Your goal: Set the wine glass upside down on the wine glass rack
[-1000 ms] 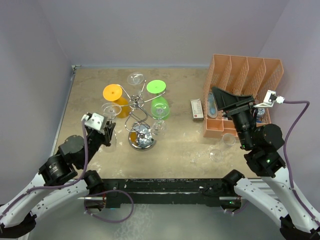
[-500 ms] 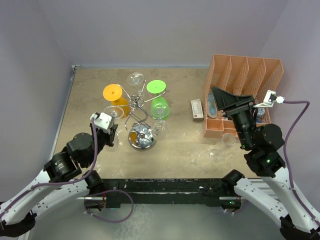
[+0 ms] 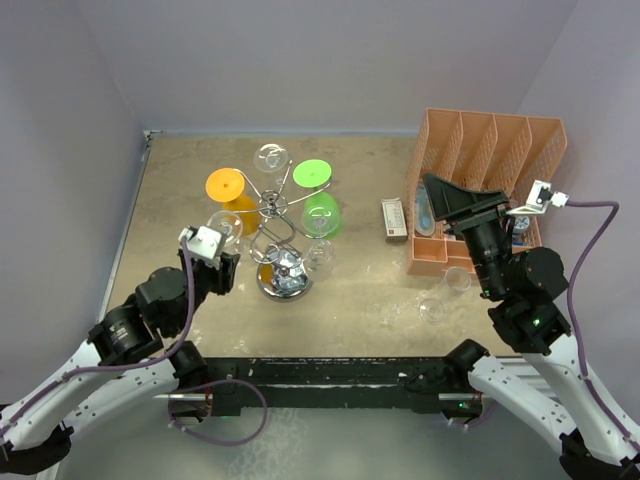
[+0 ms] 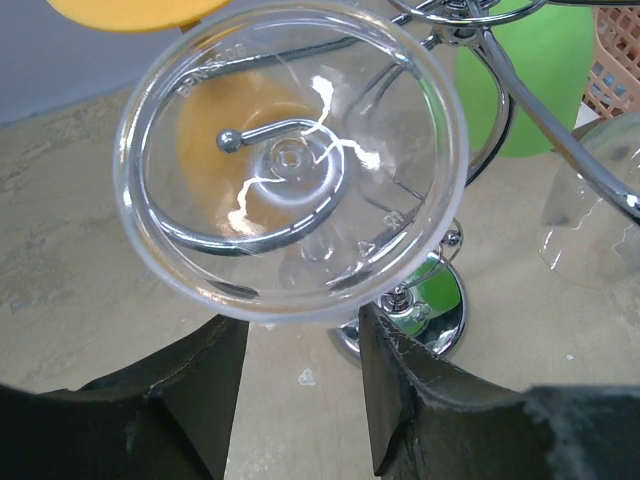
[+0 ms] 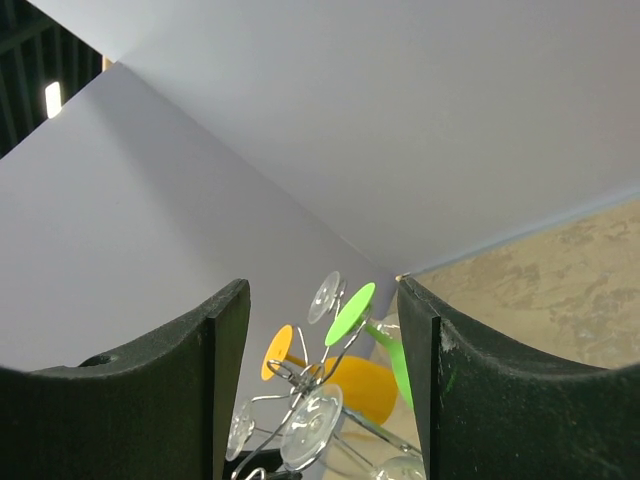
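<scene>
Just beyond the spread, empty left hand (image 4: 302, 335), the wine glass (image 4: 290, 160) upside down on the wine glass rack (image 4: 440, 322)

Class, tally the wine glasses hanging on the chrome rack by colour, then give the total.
Clear wine glasses: 3
Orange wine glass: 1
Green wine glass: 1
Total on the wine glass rack: 5
</scene>
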You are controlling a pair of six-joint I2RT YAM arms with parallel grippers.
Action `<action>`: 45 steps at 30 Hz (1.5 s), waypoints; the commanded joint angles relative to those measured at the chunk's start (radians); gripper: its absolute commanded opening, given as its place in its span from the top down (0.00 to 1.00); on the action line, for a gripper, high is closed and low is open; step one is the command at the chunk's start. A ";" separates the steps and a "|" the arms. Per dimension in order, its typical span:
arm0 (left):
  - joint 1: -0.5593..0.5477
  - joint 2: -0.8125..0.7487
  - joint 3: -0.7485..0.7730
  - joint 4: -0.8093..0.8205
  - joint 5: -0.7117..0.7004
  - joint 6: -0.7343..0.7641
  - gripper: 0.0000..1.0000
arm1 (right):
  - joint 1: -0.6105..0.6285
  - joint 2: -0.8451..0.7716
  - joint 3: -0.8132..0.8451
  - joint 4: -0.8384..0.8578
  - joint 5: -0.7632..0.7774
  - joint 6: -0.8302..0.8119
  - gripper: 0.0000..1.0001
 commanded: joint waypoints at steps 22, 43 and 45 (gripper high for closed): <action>-0.002 -0.230 0.290 -0.037 0.195 -0.093 0.47 | 0.001 0.165 0.066 -0.414 0.047 -0.124 0.36; -0.002 -0.097 0.349 0.133 0.157 -0.161 0.44 | 0.001 0.141 0.202 -0.943 0.272 -0.021 0.40; -0.002 -0.079 0.365 0.175 0.171 -0.162 0.44 | 0.001 0.144 0.220 -0.984 0.268 -0.015 0.40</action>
